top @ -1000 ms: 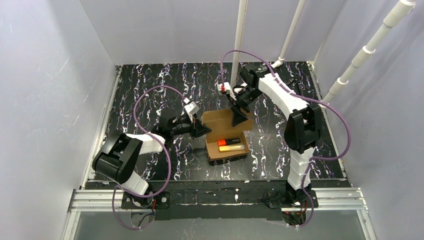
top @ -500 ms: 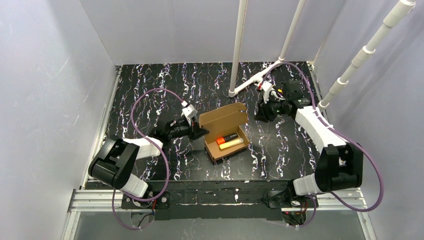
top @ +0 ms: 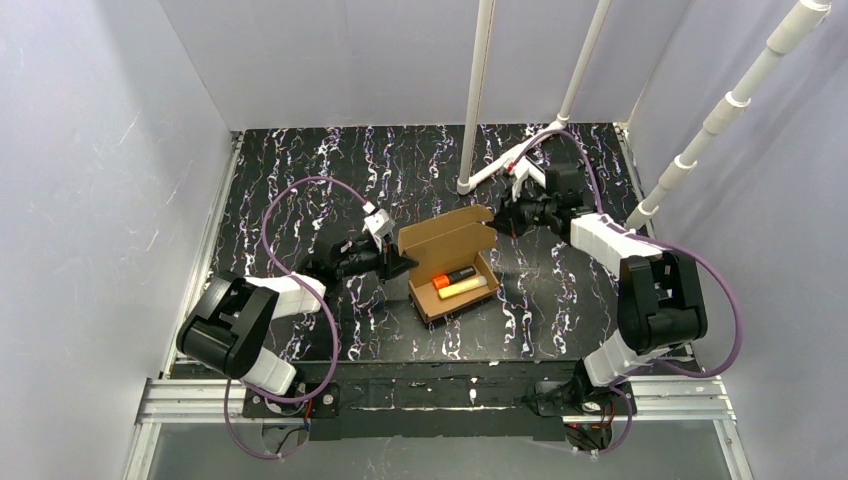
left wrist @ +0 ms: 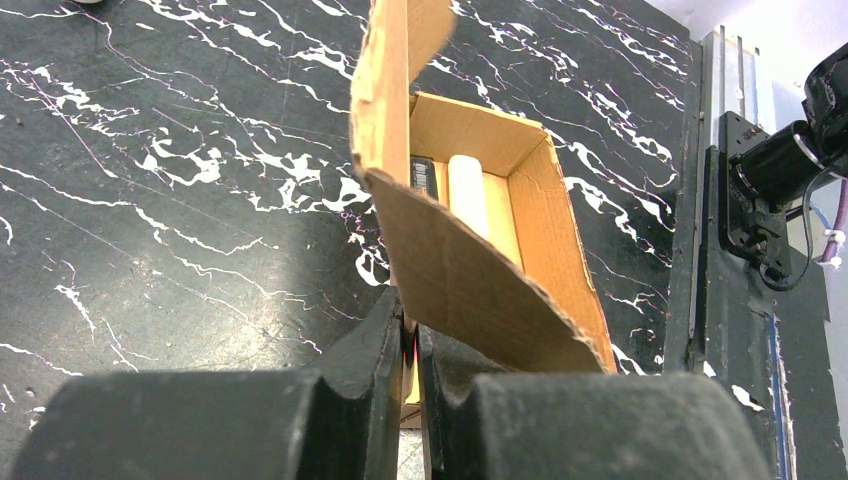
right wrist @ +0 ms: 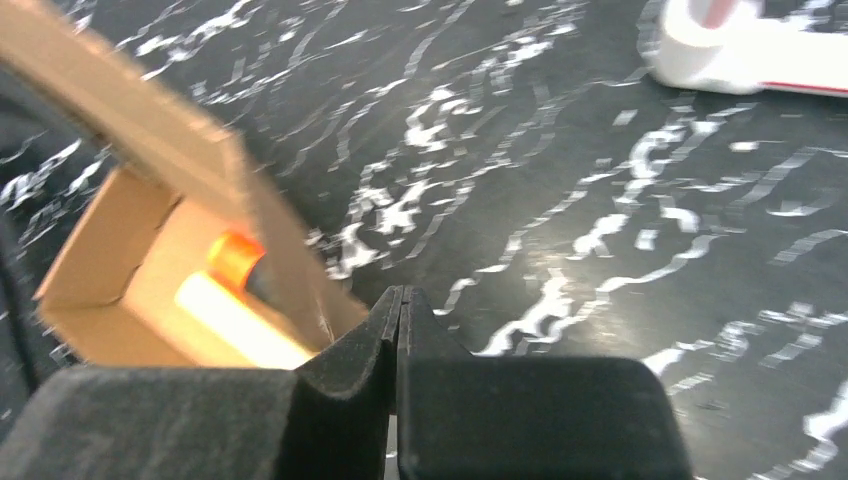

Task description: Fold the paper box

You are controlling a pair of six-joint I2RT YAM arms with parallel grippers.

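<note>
Beside paper box (top: 452, 240), right fingers (right wrist: 352, 362) newly clenched empty, left fingers (left wrist: 368, 372) pinching flap

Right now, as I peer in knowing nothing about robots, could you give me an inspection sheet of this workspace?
Surface: black table with white veining.
Job's things: paper box open, lid standing up at the back.
Clutter: orange and yellow markers lying inside the box.
Grippers: left fingers shut on the box's left edge; right fingers shut, empty, beside the lid's right end.
Cables: purple cables loop over both arms, off the box.
Surroundings: pale walls, white pipes, metal rail at the near edge.
</note>
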